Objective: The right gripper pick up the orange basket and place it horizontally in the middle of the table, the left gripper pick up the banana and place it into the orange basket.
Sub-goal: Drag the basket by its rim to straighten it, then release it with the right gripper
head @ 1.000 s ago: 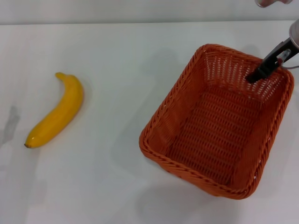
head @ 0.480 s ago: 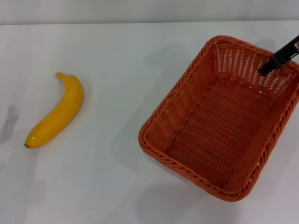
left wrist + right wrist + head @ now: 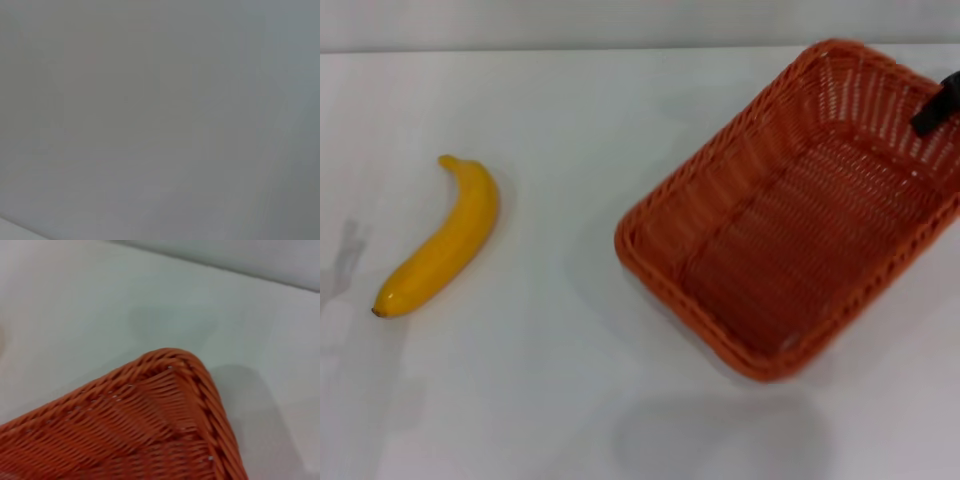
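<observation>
The orange basket (image 3: 790,210) has swung and tilted — far end raised rightward by the right hand (image 3: 935,105).

Only a slim, matte black finger bar of the right gripper (image 3: 938,108) shows, at the frame's right edge.

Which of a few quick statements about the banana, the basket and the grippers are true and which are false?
1. The banana lies inside the orange basket. False: it lies on the table, well apart from the basket, toward the robot's left.
2. The basket holds nothing. True.
3. The right gripper is at the basket's far right wall. True.
4. The left gripper holds the banana. False: no gripper is near the banana.
5. The banana is green. False: it is yellow.
</observation>
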You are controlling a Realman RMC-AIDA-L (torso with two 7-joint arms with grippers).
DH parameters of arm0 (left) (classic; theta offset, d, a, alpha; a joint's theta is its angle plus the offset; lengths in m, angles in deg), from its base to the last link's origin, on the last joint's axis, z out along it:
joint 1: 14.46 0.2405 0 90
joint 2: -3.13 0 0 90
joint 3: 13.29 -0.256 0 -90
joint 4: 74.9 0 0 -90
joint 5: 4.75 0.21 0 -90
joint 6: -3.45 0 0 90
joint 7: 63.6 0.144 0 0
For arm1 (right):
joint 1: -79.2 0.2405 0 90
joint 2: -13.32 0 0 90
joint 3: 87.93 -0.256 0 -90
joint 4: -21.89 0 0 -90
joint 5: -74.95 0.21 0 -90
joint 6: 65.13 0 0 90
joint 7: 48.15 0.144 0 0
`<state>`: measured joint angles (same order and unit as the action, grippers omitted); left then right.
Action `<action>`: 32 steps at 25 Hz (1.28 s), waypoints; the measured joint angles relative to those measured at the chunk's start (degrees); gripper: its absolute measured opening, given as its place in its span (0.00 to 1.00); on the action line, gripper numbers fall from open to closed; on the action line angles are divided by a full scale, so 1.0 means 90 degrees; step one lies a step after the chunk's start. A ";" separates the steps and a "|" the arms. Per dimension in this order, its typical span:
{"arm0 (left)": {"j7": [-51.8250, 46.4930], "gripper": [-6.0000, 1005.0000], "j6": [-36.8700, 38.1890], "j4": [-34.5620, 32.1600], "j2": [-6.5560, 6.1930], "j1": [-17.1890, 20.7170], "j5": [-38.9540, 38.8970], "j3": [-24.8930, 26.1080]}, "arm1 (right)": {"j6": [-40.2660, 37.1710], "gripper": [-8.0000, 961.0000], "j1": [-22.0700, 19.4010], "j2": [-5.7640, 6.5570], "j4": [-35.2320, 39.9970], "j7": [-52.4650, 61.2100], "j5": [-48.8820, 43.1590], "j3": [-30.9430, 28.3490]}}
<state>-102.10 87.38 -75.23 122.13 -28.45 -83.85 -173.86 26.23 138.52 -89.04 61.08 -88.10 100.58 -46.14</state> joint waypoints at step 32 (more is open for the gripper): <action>-0.0009 0.85 0.0020 0.0154 -0.0030 -0.0281 -0.0130 0.0000 | -0.0400 0.26 -0.1426 -0.0876 0.0363 0.0886 0.1889 -0.1492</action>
<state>-102.18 87.56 -73.84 121.86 -30.98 -85.02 -173.86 22.63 125.69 -96.92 64.35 -80.13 117.58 -59.57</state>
